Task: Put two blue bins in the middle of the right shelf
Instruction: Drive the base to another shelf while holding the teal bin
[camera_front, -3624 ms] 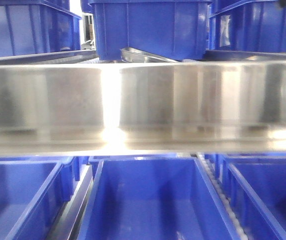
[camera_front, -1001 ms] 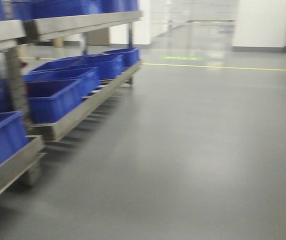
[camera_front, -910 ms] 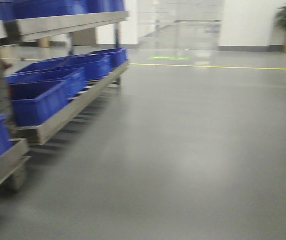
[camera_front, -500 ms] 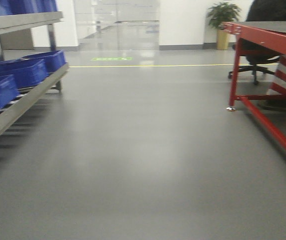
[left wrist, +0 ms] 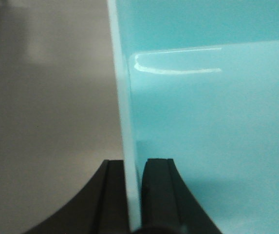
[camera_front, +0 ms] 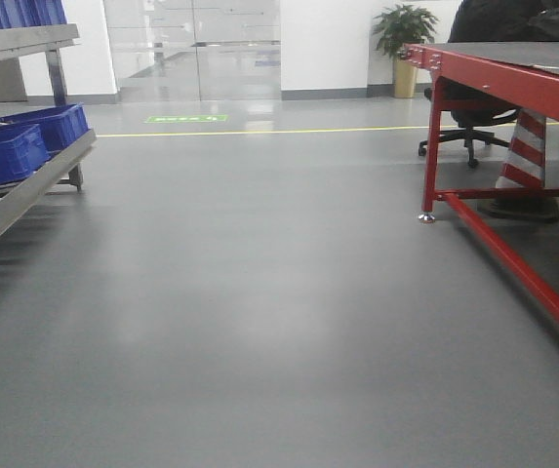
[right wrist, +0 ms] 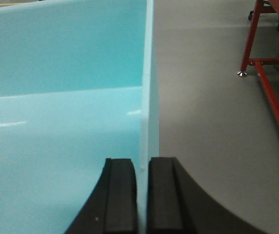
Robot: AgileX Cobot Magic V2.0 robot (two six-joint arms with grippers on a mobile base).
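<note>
I hold one blue bin between both grippers; it looks pale cyan in the wrist views. My left gripper (left wrist: 132, 165) is shut on the bin's left wall (left wrist: 124, 107), with the bin's inside (left wrist: 207, 126) to its right. My right gripper (right wrist: 141, 165) is shut on the bin's right wall (right wrist: 146, 97), with the bin's inside (right wrist: 61, 126) to its left. The bin hangs above grey floor. Neither the held bin nor the grippers show in the front view. Other blue bins (camera_front: 16, 146) sit on a steel shelf (camera_front: 25, 190) at the far left.
A red-framed table (camera_front: 513, 78) stands on the right, its leg and low rail (camera_front: 513, 258) running toward me; it also shows in the right wrist view (right wrist: 270, 92). A striped cone (camera_front: 525, 151), an office chair (camera_front: 469, 132) and a potted plant (camera_front: 403, 34) lie behind. Grey floor (camera_front: 259, 292) spreads ahead.
The view has swung right, away from the shelf of blue bins. The shelf slid off to the left edge and the red table came into view on the right.
</note>
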